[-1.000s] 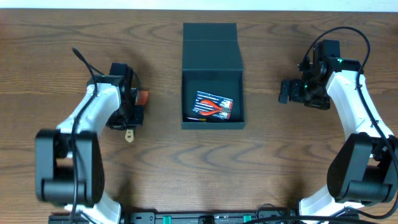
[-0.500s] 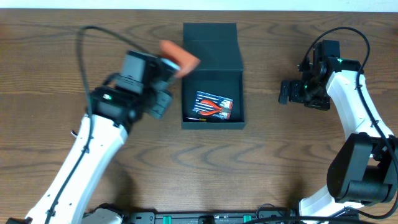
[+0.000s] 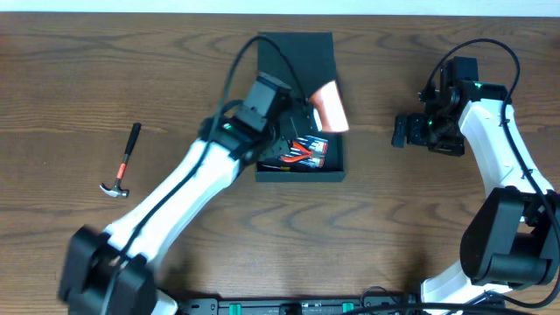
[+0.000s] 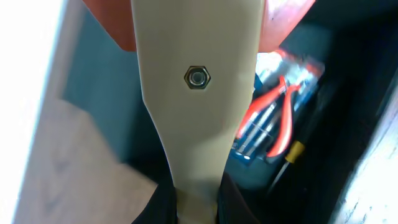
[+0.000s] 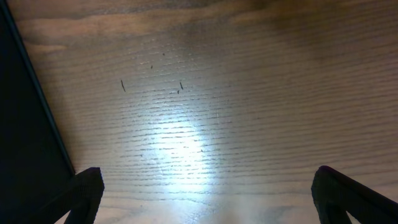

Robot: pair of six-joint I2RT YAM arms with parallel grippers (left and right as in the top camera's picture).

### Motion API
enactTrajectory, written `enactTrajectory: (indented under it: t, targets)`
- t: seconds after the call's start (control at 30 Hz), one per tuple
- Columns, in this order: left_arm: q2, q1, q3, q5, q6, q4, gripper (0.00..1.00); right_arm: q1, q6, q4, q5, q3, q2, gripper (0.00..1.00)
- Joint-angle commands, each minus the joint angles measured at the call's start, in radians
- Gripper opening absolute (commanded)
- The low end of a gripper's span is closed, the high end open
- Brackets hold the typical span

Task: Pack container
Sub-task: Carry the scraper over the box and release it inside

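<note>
container [image 3: 297, 176] at table centre, flap lid open to far side; pliers pack [image 3: 306, 150] inside | left gripper [image 4: 196, 202] clamped on orange-and-cream tool [image 3: 331, 107], above right rim | right gripper [image 3: 401, 131] fingers apart, well off right wall | hammer [image 3: 121, 164] far left

Overhead looks straight down on the whole counter [image 3: 70, 87]; left wrist hangs close above the container [image 3: 306, 52], which overhead also covers; right wrist faces the counter, near.

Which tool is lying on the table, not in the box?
The little hammer, alone on the table. The red pliers lie inside the box; the left pincer holds the orange-handled scraper.
</note>
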Motion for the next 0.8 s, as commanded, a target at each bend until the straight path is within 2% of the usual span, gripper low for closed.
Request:
enactTrajectory:
  t: [0.0, 0.4, 0.6, 0.63, 0.67, 0.7, 0.73, 0.77]
  targets:
    - [0.071, 0.002, 0.017, -0.001, 0.027, 0.01, 0.06, 0.009, -0.016, -0.004, -0.008, -0.002, -0.001, 0.99]
    - [0.183, 0.008, 0.017, 0.0, 0.016, 0.047, 0.06, 0.009, -0.02, -0.005, -0.008, -0.002, -0.001, 0.99]
    - [0.195, 0.024, 0.017, 0.0, -0.04, 0.05, 0.06, 0.009, -0.023, -0.005, -0.008, -0.002, -0.001, 0.99]
    - [0.195, 0.029, 0.017, 0.0, -0.053, 0.05, 0.07, 0.009, -0.023, -0.005, -0.008, -0.002, -0.001, 0.99]
    - [0.195, 0.035, 0.017, 0.0, -0.066, 0.05, 0.16, 0.009, -0.023, -0.005, -0.008, -0.002, -0.001, 0.99]
    - [0.195, 0.041, 0.017, 0.0, -0.075, 0.05, 0.17, 0.009, -0.023, -0.005, -0.008, -0.002, -0.001, 0.99]
    - [0.195, 0.046, 0.017, -0.001, -0.079, 0.05, 0.23, 0.009, -0.024, -0.005, -0.008, -0.002, -0.001, 0.99]
    - [0.195, 0.052, 0.017, 0.0, -0.08, 0.05, 0.35, 0.009, -0.024, -0.005, -0.008, -0.002, -0.001, 0.99]
